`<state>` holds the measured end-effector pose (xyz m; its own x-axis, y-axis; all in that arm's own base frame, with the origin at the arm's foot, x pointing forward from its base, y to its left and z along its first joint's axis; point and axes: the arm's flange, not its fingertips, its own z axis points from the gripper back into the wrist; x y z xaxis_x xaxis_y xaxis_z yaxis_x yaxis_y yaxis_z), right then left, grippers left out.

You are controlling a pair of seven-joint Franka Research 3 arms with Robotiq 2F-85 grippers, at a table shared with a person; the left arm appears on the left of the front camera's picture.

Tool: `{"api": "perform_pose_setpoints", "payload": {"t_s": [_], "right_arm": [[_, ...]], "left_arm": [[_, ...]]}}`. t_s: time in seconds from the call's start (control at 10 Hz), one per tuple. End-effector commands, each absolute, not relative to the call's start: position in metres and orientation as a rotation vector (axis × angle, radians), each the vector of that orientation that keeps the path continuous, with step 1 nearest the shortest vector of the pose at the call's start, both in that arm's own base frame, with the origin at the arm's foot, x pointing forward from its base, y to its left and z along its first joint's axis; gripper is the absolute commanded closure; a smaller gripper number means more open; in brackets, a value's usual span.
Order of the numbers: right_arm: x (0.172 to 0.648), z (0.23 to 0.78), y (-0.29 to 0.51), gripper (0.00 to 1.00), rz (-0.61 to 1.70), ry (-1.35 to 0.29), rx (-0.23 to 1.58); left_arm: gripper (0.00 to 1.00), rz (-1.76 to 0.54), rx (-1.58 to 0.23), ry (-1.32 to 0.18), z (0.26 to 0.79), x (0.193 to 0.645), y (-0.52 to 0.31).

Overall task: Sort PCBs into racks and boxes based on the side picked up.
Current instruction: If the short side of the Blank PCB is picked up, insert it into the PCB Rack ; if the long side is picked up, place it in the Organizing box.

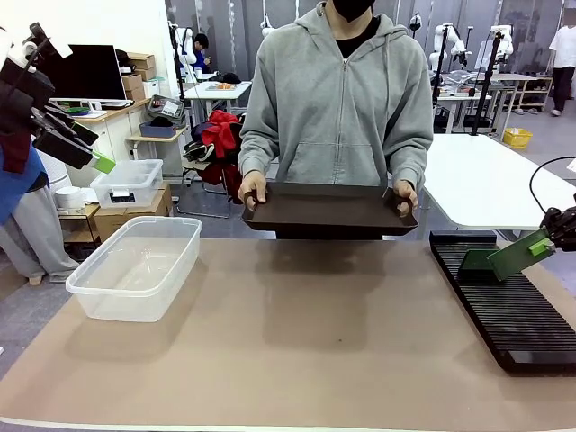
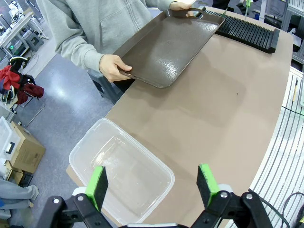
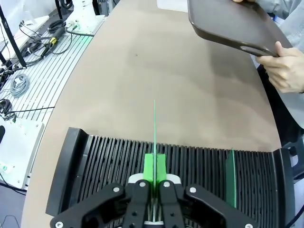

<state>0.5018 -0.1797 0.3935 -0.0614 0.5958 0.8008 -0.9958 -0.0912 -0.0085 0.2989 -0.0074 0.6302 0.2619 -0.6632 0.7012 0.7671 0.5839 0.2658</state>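
- The left gripper [image 2: 154, 187] is up high on the left, over the clear box [image 1: 137, 265]. Its green pads [image 2: 97, 186] are spread wide, with nothing between them. The box looks bare inside.
- In the middle, a person holds a brown tray [image 1: 329, 211] in both hands at the far edge of the table [image 1: 297, 342].
- On the right, the right gripper [image 3: 154, 178] is pressed shut on a green board [image 3: 154, 137]. The board stands on its thin edge, right above the black rack [image 3: 109, 159].
- The board's edge runs the same way as the slots, so I think it only needs to go straight down into one.
- A second board [image 3: 231, 178] stands in a slot a few slots away.
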Motion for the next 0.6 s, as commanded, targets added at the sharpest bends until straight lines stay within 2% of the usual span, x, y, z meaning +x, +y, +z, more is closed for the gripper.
{"api": "perform_pose_setpoints", "payload": {"t_s": [0.0, 0.5], "right_arm": [[0.498, 0.380, -0.177, 0.98, 1.548, -0.741, 0.760], [0.486, 0.360, -0.163, 0.98, 1.578, -0.763, 0.764]], "left_arm": [[0.00, -0.975, -0.140, -0.864, 0.629, 0.299, -0.007], [0.00, -0.975, -0.140, -0.864, 0.629, 0.299, -0.007]]}}
